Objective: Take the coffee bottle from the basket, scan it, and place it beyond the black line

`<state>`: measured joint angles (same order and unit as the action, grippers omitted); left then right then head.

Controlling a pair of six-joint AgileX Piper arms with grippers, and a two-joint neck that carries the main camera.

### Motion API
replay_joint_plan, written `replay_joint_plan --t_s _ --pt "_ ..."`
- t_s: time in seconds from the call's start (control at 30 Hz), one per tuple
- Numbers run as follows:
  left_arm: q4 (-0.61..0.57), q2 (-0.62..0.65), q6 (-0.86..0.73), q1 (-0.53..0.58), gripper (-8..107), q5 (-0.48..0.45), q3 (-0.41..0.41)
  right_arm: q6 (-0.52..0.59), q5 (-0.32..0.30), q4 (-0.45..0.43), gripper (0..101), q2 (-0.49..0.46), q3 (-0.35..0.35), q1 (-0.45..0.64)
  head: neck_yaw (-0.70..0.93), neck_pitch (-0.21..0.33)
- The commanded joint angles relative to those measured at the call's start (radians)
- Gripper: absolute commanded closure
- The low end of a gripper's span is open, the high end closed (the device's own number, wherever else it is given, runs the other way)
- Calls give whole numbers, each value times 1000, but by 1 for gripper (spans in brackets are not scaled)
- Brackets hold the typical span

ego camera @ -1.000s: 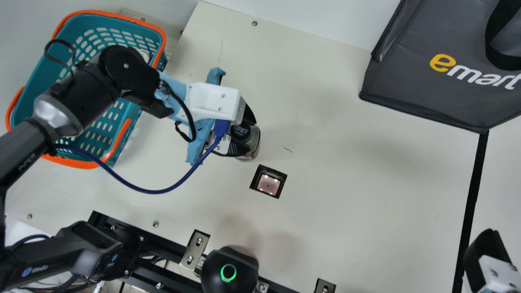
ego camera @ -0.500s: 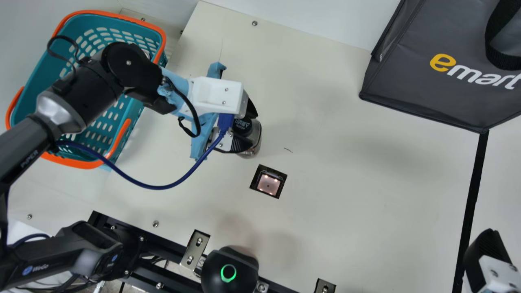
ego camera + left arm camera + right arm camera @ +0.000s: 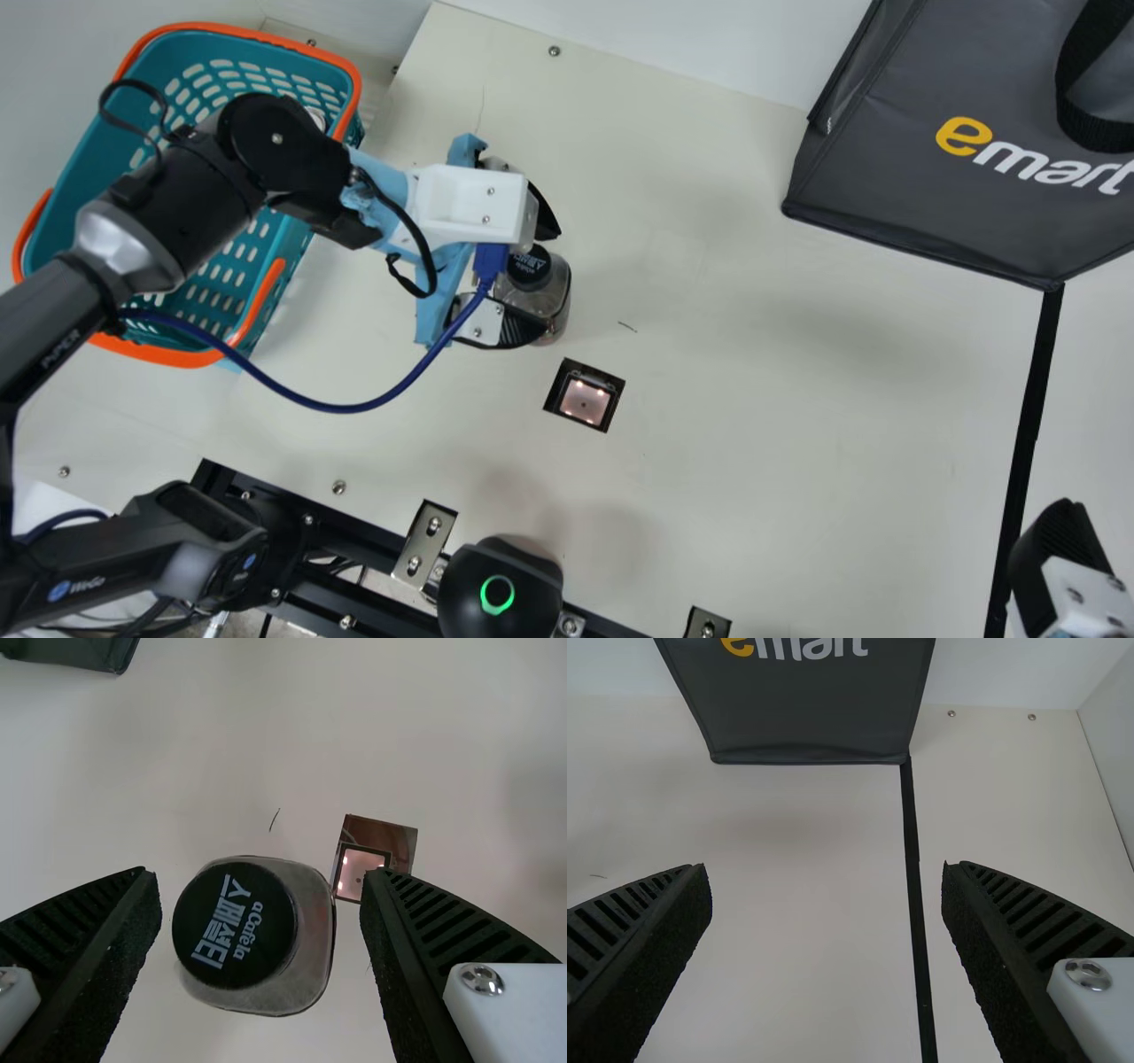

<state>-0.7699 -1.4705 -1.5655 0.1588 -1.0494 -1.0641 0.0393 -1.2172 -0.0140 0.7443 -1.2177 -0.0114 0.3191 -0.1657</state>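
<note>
Coffee bottle (image 3: pixel 544 294) on cream table (image 3: pixel 762 408), white wall (image 3: pixel 691 40) beyond; left tool (image 3: pixel 548 282), right tool (image 3: pixel 1057 551) released.

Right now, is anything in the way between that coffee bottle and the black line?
No, nothing visible stands between the bottle and the black line; the right gripper hangs by the line's near end.

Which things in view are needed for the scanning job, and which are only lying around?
For the job:
coffee bottle, between the open fingers of the left claw
teal basket
scanner window
black line

Seemingly just there:
gray shopping bag
</note>
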Motion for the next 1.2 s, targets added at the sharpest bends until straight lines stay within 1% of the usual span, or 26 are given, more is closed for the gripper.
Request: replay_joint_plan --t_s 0.0,0.4,0.9,1.17 --pt "-1 4 6 -5 9 1 2 0 0 0 10 0 0 0 2 27" --pt "3 64 63 -61 9 -15 15 0 0 0 10 0 0 0 2 27" --pt "22 199 85 -198 9 -56 72 0 0 0 10 0 0 0 2 27" --pt "27 290 127 -269 9 -14 116 0 0 0 10 0 0 0 2 27"
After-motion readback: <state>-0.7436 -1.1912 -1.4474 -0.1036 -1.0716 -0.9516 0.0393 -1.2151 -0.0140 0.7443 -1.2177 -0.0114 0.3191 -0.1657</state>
